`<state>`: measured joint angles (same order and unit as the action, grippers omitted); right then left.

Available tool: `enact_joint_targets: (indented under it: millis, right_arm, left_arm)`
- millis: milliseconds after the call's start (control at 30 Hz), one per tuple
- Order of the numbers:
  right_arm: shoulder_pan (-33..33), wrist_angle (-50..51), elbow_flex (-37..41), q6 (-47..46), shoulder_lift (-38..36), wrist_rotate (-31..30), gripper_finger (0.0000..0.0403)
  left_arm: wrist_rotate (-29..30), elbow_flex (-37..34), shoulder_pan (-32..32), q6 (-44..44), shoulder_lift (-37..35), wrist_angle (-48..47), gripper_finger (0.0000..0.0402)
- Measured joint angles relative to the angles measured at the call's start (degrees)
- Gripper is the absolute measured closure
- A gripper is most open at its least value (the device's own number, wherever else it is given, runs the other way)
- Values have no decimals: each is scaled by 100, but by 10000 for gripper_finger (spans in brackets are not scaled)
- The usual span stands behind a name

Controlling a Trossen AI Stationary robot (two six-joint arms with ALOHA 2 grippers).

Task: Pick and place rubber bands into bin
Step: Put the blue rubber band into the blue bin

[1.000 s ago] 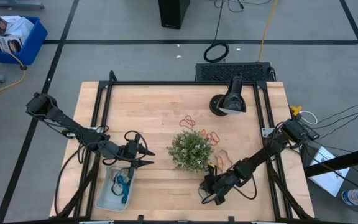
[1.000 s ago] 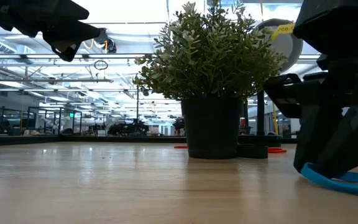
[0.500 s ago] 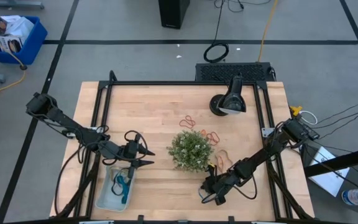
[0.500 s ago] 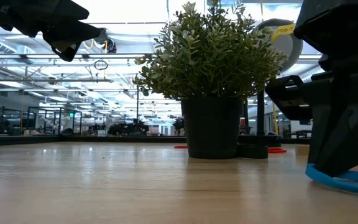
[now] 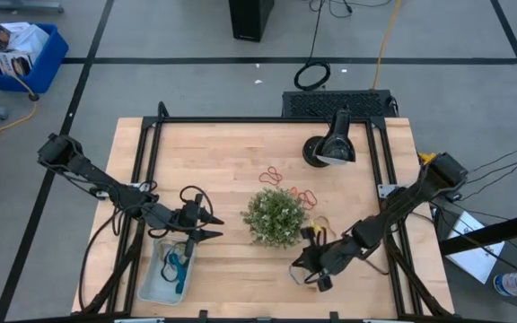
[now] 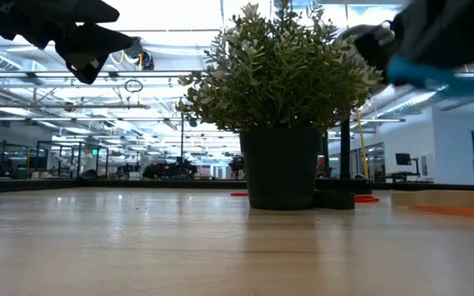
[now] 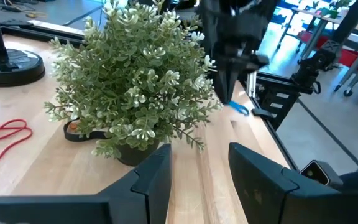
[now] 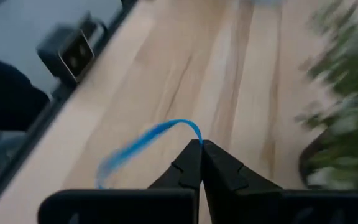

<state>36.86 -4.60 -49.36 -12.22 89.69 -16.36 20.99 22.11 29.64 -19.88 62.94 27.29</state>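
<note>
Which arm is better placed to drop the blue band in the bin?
Right. Its gripper already pinches the blue rubber band. The left gripper is by the bin, fingers apart, holding nothing.

1. Left matte-black two-finger gripper (image 5: 212,227): slim pointed tips, blocky finger bases w/ rounded edges.
2. Right matte-black two-finger gripper (image 8: 201,147): same tapered build.
3. Both arms: dark jointed links, black cables looping behind wrists.

The right gripper (image 8: 201,146) is pinching a thin blue rubber band (image 8: 143,144) above the pale wooden tabletop (image 8: 241,74) — a blurred green leafy plant (image 8: 344,118) is standing beside.
</note>
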Motion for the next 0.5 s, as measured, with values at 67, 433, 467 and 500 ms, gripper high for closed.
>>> enact_joint_targets:
  millis: [67,433,467,500]
  right_arm:
    - [0,18,0,108,-288,-4,402]
    - [-4,278,-7,1203,-1842,-503,403]
    - [0,274,-9,1301,-1935,-519,403]
    - [2,279,-9,1391,-2028,-618,403]
  left_arm:
    - [0,0,1,-5,1,0,236]
    - [0,0,0,-313,2,2,236]
    - [0,0,1,-315,2,2,236]
    - [2,0,1,-315,2,3,236]
